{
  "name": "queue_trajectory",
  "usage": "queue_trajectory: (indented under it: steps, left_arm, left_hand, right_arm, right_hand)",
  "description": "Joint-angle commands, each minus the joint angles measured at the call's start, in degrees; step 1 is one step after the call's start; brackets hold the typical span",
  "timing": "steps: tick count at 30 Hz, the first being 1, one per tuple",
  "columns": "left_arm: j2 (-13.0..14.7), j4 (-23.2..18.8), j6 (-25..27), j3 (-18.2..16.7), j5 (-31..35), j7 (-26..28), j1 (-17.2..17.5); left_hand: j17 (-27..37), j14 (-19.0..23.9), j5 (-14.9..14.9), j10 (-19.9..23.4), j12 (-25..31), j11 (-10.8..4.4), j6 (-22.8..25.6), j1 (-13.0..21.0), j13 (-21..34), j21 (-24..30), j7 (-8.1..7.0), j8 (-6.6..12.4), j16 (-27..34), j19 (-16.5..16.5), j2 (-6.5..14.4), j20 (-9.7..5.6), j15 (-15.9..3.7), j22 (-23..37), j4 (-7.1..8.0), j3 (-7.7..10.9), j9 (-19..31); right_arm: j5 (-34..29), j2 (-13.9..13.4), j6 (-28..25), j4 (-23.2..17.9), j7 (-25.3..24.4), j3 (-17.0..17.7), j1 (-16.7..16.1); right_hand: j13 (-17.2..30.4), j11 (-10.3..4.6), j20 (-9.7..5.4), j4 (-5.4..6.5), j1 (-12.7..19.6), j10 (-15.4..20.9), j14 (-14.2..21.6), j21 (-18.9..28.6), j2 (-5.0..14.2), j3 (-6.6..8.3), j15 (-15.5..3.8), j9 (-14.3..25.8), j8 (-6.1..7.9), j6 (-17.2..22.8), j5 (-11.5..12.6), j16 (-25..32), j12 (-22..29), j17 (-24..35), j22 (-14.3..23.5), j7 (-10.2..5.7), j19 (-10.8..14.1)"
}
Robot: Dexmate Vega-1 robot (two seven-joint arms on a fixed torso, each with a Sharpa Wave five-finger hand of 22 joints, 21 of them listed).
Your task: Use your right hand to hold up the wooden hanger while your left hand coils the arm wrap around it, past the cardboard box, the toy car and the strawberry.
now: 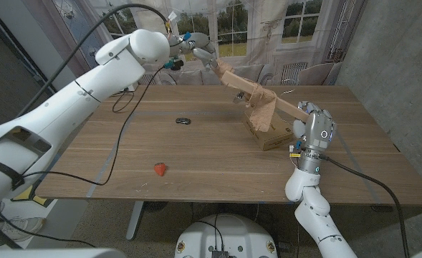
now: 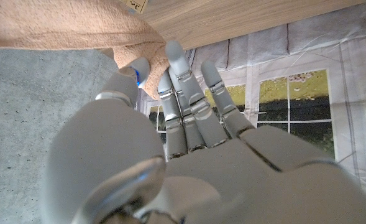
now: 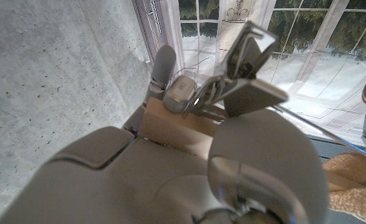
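My right hand [image 1: 315, 130] stands at the table's right and grips one end of the wooden hanger [image 1: 286, 107], which slants up and to the left above the cardboard box [image 1: 269, 136]. In the right wrist view that hand [image 3: 189, 174] holds the hanger's wood [image 3: 173, 127] below its metal clip [image 3: 245, 62]. The tan arm wrap [image 1: 248, 89] is coiled around the hanger. Its free end stretches up to my left hand [image 1: 198, 49], raised over the far edge. In the left wrist view, fingers [image 2: 170, 74] pinch the wrap [image 2: 71, 25]. The toy car [image 1: 183, 120] and strawberry [image 1: 160, 169] lie on the table.
A black cable [image 1: 121, 129] drapes from my left arm across the left part of the wooden table [image 1: 218, 161]. A concrete wall [image 1: 397, 64] stands to the right. Windows and curtains [image 1: 296, 29] are behind the far edge.
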Motion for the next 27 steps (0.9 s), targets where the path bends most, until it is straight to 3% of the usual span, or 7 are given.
queue_trajectory:
  steps: [1,11,27]
  left_arm:
    - [-0.3,4.3,-7.7,1.0,-3.0,0.2,2.6]
    - [-1.5,5.3,-14.5,1.8,-3.7,-0.9,4.3]
    - [-2.1,3.1,-22.8,2.5,-3.0,-2.8,6.9]
  left_hand:
    - [0.1,-0.1,0.4,12.7,-0.3,-10.47,5.7,0.5,-0.1,0.4,-4.4,0.13,-0.2,-0.4,1.0,0.14,-1.02,0.2,5.69,6.23,1.7]
    - [0.3,-0.1,0.3,12.7,-0.4,-10.54,5.7,0.5,0.1,0.7,-4.49,-0.02,-0.3,-0.5,1.0,0.21,-1.02,0.1,5.71,6.22,1.8]
    - [0.6,-0.3,0.2,12.8,-0.7,-10.48,5.7,0.6,0.0,1.2,-4.48,-0.35,-0.5,-0.8,1.0,0.19,-0.92,0.1,5.6,6.4,1.7]
  right_arm:
    - [3.7,1.2,3.2,-0.9,0.0,0.5,0.7]
    - [5.6,3.9,3.6,-1.2,0.0,1.5,1.4]
    - [5.3,7.8,-2.8,-0.8,0.0,1.3,3.3]
  right_hand:
    - [0.3,-0.57,-7.73,0.07,-1.1,0.3,0.0,0.2,1.68,0.36,-1.21,0.0,0.44,0.4,0.5,0.2,0.2,0.3,0.1,0.26,0.0]
    - [0.3,-0.6,-7.71,-0.02,-1.0,0.4,0.1,0.2,1.8,0.52,-1.23,-0.2,0.61,0.3,0.5,0.2,0.2,0.3,0.0,0.4,0.1]
    - [0.3,-0.66,-7.79,-0.27,-0.8,0.8,0.4,0.1,2.02,0.91,-1.25,-0.4,0.96,0.2,0.4,0.2,0.3,0.3,-0.7,0.74,0.8]
